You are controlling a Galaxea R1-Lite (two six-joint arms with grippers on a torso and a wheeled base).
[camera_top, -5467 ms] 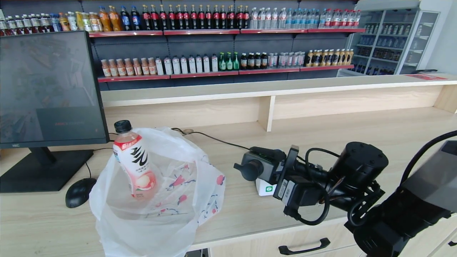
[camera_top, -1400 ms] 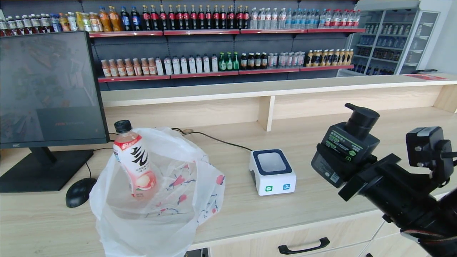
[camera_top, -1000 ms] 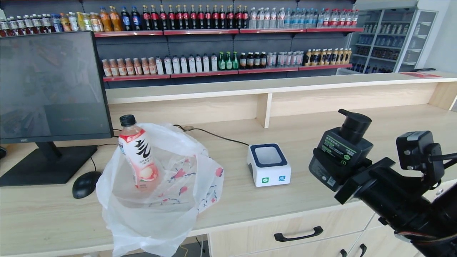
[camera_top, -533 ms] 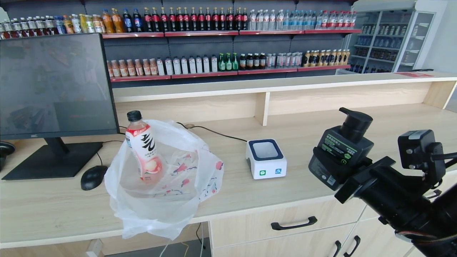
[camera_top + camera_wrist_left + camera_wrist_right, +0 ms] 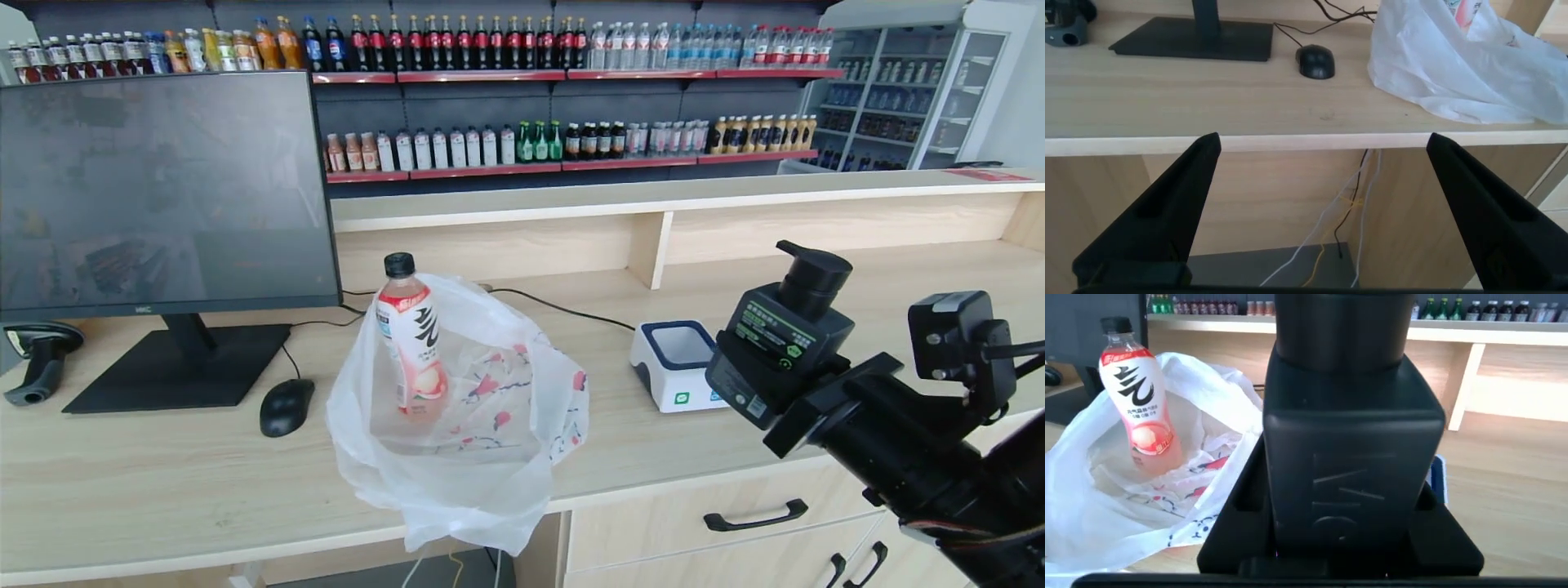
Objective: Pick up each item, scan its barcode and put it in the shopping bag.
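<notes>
black pump bottle (image 5: 780,339) is riding clenched in the right gripper (image 5: 804,396), pump top up and leaning a little, over the counter's (image 5: 163,482) front edge toward its right end, just in front of the white scanner (image 5: 673,371). shopping bag (image 5: 490,465) is slumping over the front edge near the middle, a pink drink bottle (image 5: 411,335) standing inside. left gripper (image 5: 1321,143) is hanging out past the front edge, above counter height, jaws spread wide, grasping nothing. mouse (image 5: 286,406) is lying beside the bag.

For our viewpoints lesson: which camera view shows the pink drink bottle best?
Right wrist view: the pink drink bottle stands close, cap to base, in the shopping bag. Head view shows it smaller; left wrist view, just a label sliver.
</notes>
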